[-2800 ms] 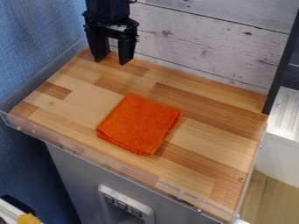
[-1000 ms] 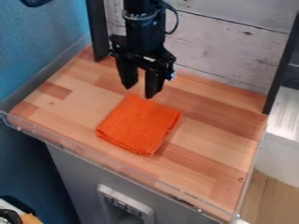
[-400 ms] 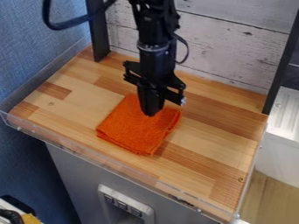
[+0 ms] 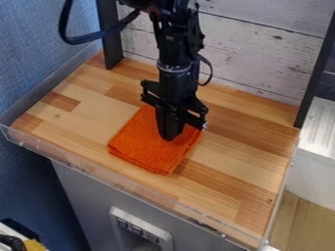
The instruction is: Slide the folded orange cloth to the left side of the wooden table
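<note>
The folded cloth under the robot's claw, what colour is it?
The cloth is bright orange all over, as the camera view shows.

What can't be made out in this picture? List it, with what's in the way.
- Camera view: the patch of folded orange cloth behind the claw, hidden by its fingers.
- Camera view: whether cloth is pinched between the fingertips; the fingers block it.
- Camera view: the rest of the yellow item, cut off by the bottom edge.
- Camera view: any button markings, too small.
</note>
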`<state>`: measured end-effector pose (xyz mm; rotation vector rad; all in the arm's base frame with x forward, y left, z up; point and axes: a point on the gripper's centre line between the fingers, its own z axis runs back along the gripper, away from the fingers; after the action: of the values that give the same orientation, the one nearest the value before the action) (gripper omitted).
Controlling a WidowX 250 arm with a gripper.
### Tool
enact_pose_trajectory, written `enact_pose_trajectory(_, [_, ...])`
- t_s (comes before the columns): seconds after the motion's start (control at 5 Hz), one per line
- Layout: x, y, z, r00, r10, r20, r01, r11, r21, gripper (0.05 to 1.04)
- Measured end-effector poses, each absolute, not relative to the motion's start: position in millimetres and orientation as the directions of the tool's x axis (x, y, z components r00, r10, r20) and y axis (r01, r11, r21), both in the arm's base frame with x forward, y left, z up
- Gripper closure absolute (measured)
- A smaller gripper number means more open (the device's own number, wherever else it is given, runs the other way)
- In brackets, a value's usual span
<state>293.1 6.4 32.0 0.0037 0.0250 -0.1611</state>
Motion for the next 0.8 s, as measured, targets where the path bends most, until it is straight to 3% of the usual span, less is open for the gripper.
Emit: enact_pose_trajectory(0.8, [301.4,32.3,10.4,0.988,-0.156,0.003,0.156,0.988,0.000,1.025])
